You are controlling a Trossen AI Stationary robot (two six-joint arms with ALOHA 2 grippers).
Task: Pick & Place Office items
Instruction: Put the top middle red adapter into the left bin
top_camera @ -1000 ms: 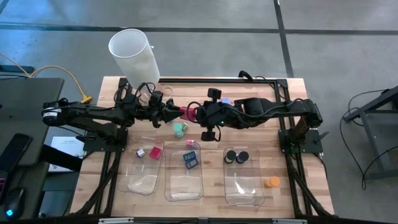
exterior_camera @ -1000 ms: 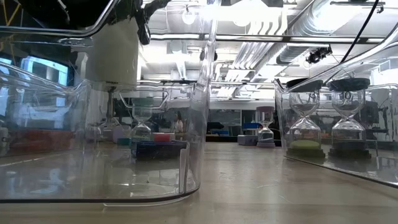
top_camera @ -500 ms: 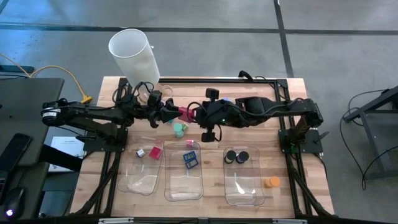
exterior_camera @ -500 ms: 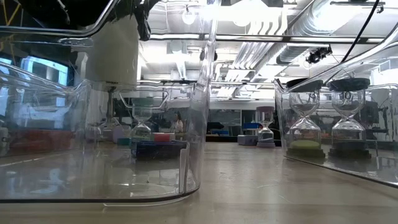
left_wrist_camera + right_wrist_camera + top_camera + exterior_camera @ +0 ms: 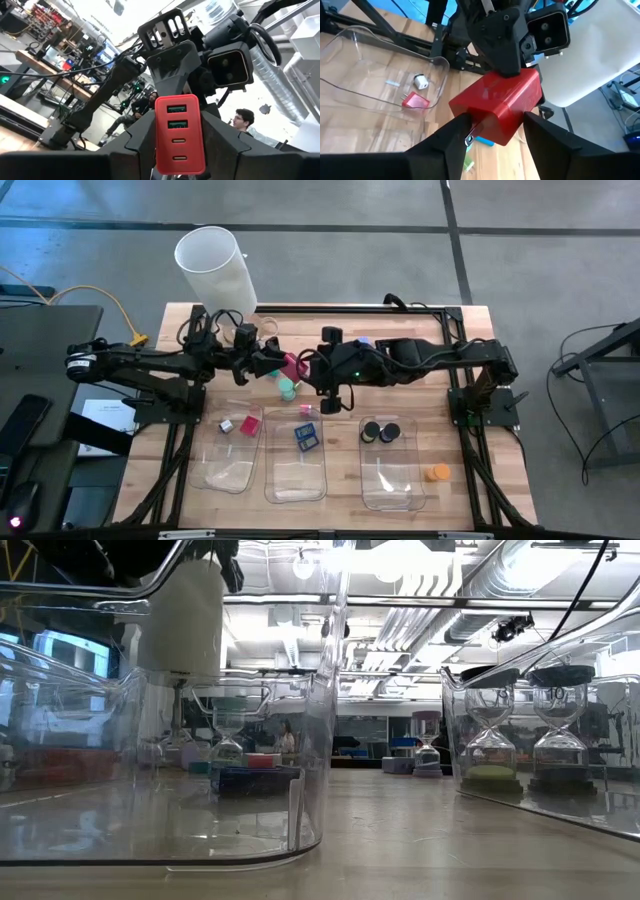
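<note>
A boxy red charger (image 5: 180,133) with four ports sits clamped in the left pincer (image 5: 181,150), the right pincer (image 5: 492,131) loosely flanking it.

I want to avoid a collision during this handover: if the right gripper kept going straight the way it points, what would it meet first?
The red charger block between its fingers, then probably the left gripper gripping the block's far end.

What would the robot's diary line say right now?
step: handoff | left gripper: holds red charger | right gripper: at charger's other end
</note>
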